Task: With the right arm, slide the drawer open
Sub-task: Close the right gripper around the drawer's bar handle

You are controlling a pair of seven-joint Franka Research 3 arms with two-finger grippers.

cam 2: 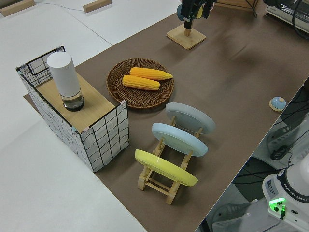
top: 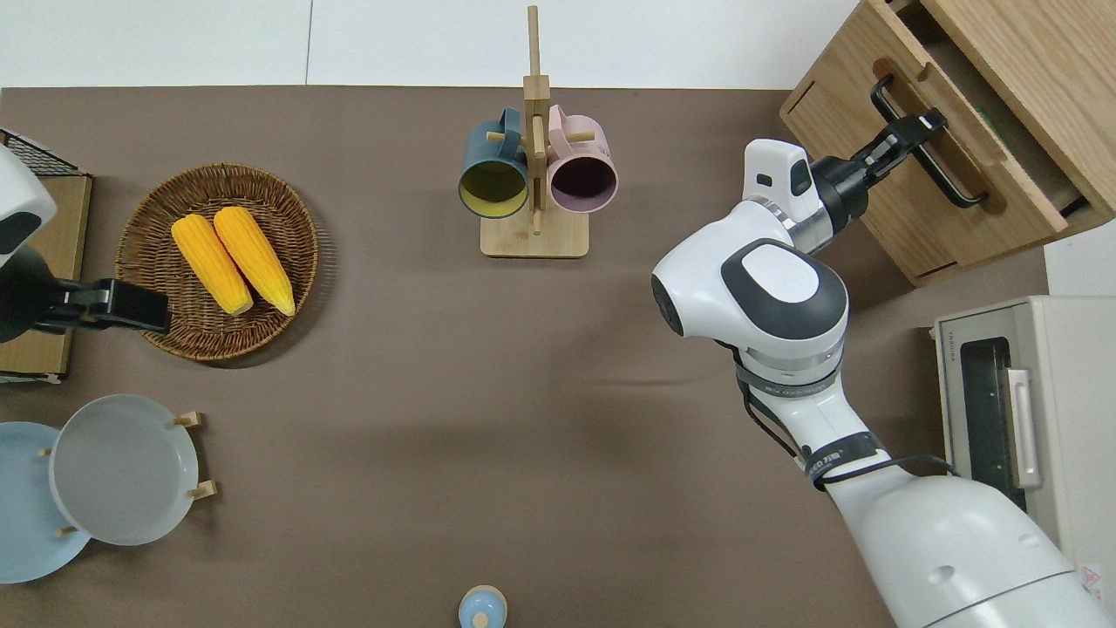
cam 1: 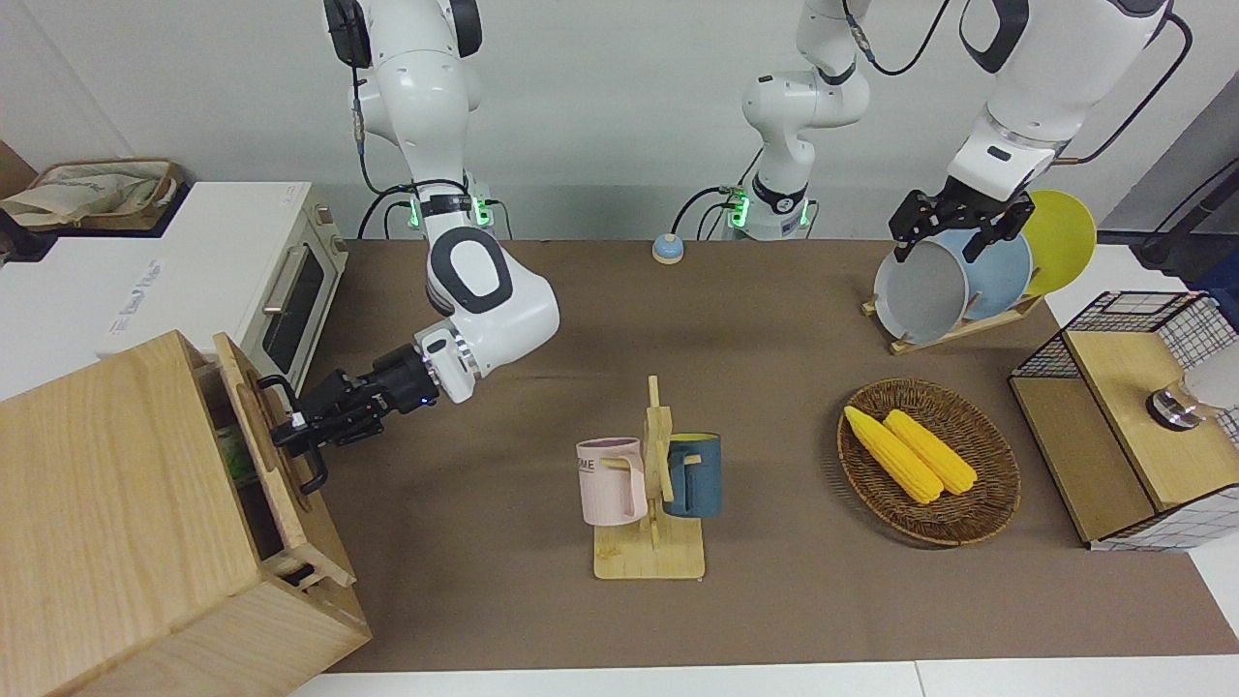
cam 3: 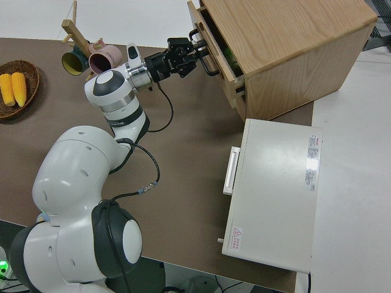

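The drawer (cam 1: 276,494) of the large pale wooden box (cam 1: 116,503) stands partly pulled out at the right arm's end of the table. Something green shows in the gap. My right gripper (cam 1: 290,427), on the arm with a blue wrist light, is shut on the drawer's black bar handle (cam 1: 312,472), near the handle's middle. The overhead view shows the same grip: the right gripper (top: 926,125) is on the handle (top: 955,181) of the drawer (top: 968,131). The right side view shows the gripper (cam 3: 194,54) on the drawer (cam 3: 221,61) too. My left gripper (cam 1: 939,250) is parked and open.
A white toaster oven (cam 1: 261,281) stands beside the box, nearer to the robots. A mug rack (cam 1: 650,494) stands mid-table. Toward the left arm's end are a basket of corn (cam 1: 929,463), a plate rack (cam 1: 953,281) and a wire-mesh box (cam 1: 1133,416). A blue bell (cam 1: 667,249) sits near the robots.
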